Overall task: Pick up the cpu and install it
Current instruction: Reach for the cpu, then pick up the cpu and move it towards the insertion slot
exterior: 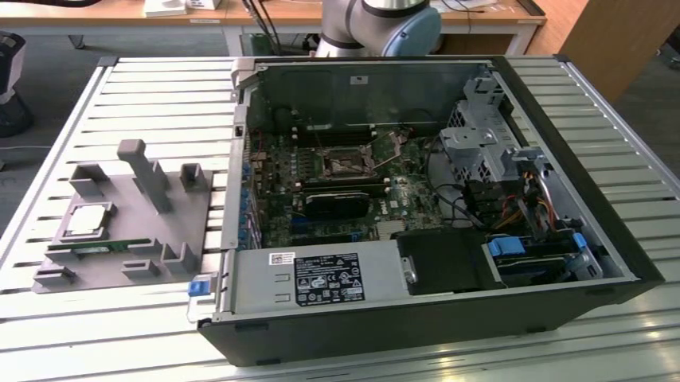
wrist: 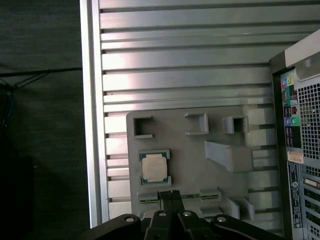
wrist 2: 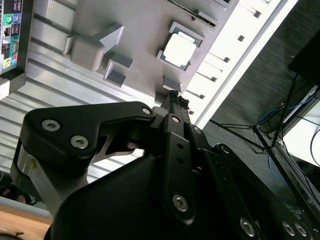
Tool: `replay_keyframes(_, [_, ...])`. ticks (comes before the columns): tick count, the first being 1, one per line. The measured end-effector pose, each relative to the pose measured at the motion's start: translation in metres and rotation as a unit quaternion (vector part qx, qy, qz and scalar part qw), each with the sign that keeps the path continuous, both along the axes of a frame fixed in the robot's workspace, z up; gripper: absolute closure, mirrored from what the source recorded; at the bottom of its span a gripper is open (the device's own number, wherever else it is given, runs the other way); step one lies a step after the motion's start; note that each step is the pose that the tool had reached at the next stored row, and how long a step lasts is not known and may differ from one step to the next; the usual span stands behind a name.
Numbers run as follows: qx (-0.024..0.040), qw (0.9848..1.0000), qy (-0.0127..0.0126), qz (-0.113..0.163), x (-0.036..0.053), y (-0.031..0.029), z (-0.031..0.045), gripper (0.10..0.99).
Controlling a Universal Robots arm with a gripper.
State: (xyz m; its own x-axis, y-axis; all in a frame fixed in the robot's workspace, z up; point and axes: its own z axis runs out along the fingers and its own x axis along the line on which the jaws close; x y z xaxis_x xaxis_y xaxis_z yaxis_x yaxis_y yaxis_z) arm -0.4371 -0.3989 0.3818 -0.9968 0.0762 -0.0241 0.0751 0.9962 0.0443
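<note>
Hovering our gripper (wrist: 171,196), fingers pressed together on nothing | we see the cpu (wrist: 154,167) just ahead of its tip, untouched, seated in the grey holder (wrist: 185,155) | bench (wrist: 175,75) edge near, open slats beyond.

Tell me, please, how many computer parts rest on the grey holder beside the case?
2: the cpu in a square recess of the grey holder, and a memory stick in the slot alongside. None seems hidden.
</note>
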Motion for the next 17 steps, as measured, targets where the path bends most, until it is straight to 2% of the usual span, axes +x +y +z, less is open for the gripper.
replay_keyframes(17, [0.0001,1.0000,-0.0001,0.000,-0.0168,0.0000,-0.0028,0.980])
